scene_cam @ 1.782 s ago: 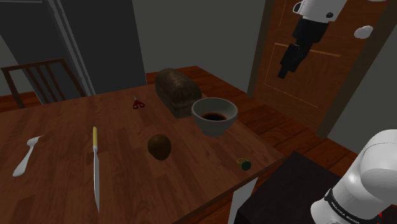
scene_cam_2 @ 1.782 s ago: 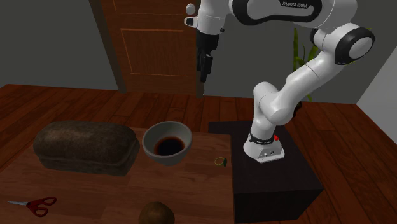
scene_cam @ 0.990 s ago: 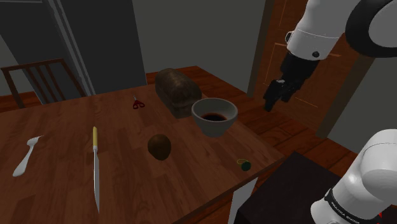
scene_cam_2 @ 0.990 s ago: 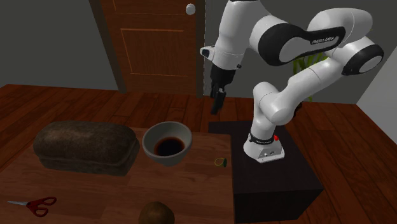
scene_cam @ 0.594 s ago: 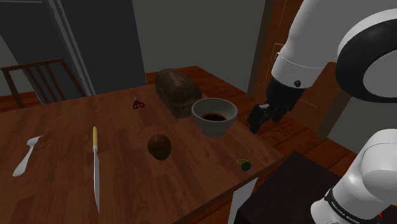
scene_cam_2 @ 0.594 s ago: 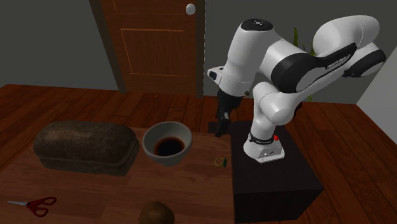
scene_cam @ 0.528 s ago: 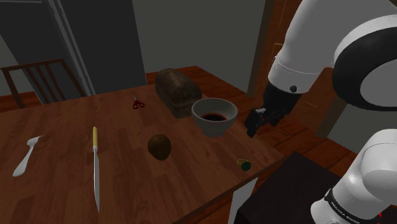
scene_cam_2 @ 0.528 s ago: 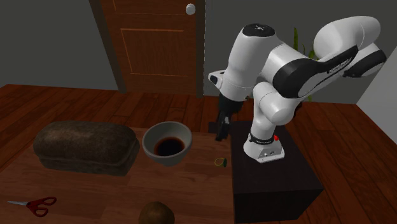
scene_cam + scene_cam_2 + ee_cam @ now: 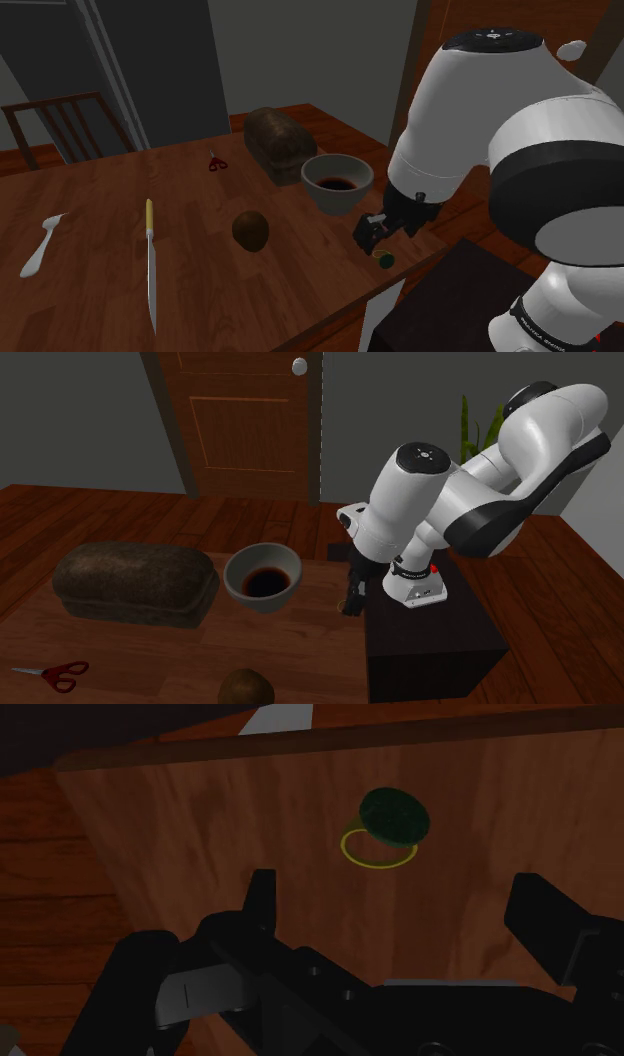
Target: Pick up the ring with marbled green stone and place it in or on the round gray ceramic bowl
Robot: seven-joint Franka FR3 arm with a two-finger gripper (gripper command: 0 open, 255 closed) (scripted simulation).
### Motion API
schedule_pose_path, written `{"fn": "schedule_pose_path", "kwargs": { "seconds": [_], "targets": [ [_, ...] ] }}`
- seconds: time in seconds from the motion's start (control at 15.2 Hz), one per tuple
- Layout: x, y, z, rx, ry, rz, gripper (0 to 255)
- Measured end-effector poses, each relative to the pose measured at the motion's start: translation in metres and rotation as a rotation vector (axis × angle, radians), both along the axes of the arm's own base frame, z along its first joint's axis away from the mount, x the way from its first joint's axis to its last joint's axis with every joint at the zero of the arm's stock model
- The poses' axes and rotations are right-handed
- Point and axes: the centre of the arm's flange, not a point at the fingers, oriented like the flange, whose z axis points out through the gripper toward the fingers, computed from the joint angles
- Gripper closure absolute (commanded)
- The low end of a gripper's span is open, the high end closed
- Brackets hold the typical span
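End effector [image 9: 370,232] poised over the ring [image 9: 383,259], fingers spread

In the shoulder view a knife [image 9: 150,262] lies at the left of the tabletop [image 9: 100,290], then comes a dark loaf [image 9: 278,143] with the grey bowl [image 9: 337,197] just beside it. Right of the bowl, the ring lies near the tabletop's edge. In the wrist view its green stone sits ahead of the parted fingers [image 9: 262,894], touching neither.

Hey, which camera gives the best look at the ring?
The wrist view: the ring lies just ahead of the open gripper, green stone and yellow band plain. The shoulder view shows it as a small speck by the gripper. In the second exterior view the gripper stands in front of it.
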Motion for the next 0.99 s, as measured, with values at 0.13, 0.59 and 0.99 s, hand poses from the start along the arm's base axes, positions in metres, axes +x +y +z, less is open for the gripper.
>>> {"fn": "schedule_pose_path", "kwargs": {
  "seconds": [0.13,0.59,0.99],
  "targets": [
    [0.002,0.0,-0.01,0.0,0.0,-0.002,0],
    [0.005,-0.002,-0.034,0.0,0.0,-0.003,0],
    [0.005,-0.002,-0.034,0.0,-0.001,-0.003,255]
  ]
}}
